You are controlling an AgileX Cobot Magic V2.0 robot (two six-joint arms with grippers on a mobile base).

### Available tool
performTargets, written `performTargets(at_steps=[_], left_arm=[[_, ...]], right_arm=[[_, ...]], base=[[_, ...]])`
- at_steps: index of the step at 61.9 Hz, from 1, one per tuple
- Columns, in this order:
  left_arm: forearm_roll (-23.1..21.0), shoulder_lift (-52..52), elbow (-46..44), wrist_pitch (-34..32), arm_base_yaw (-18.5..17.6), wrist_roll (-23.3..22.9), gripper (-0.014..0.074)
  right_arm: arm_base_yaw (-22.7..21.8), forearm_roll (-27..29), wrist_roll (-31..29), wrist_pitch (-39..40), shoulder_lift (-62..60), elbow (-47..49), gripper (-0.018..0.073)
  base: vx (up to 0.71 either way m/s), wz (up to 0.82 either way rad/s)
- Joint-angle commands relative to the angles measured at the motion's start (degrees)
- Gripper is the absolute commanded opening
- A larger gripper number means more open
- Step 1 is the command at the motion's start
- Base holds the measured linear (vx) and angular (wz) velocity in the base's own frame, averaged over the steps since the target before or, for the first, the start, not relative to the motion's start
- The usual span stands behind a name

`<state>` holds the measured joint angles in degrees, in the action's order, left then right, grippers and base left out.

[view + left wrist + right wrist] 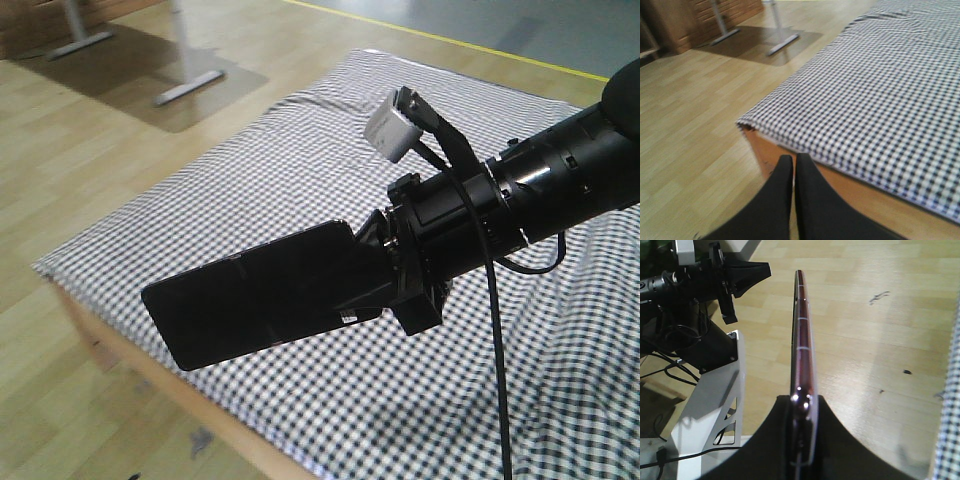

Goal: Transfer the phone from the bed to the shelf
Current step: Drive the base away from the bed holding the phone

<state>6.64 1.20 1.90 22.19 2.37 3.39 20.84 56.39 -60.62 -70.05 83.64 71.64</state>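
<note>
My right gripper [372,268] is shut on the phone [255,292], held in the air above the bed's [300,150] near-left corner, black screen facing the front camera. In the right wrist view the phone [802,330] shows edge-on with its pinkish rim, clamped between the two black fingers [835,440], right gripper [802,405] over the wooden floor. My left gripper [793,162] is shut with nothing in it, its tips just below the bed's wooden frame [860,192] and checked sheet [875,90]. The shelf is out of view.
Light wooden floor [70,160] lies left of the bed. Metal table legs [185,90] stand on the floor at the back left. The left arm [715,277] and the white robot base [710,405] with cables appear in the right wrist view.
</note>
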Motion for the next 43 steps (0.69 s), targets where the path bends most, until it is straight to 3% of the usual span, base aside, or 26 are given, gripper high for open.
performTargets(at_steps=[1,43], left_arm=[[-0.03,0.43,0.26,-4.1,0.04,0.0,0.0001],[-0.03,0.43,0.26,-4.1,0.04,0.0,0.0001]], right_arm=[[-0.06,4.32,-0.02,-3.7,-2.07,1.49,-0.0002],[-0.06,4.32,-0.02,-3.7,-2.07,1.49,-0.0002]], base=[[-0.16,0.6],[-0.16,0.64]])
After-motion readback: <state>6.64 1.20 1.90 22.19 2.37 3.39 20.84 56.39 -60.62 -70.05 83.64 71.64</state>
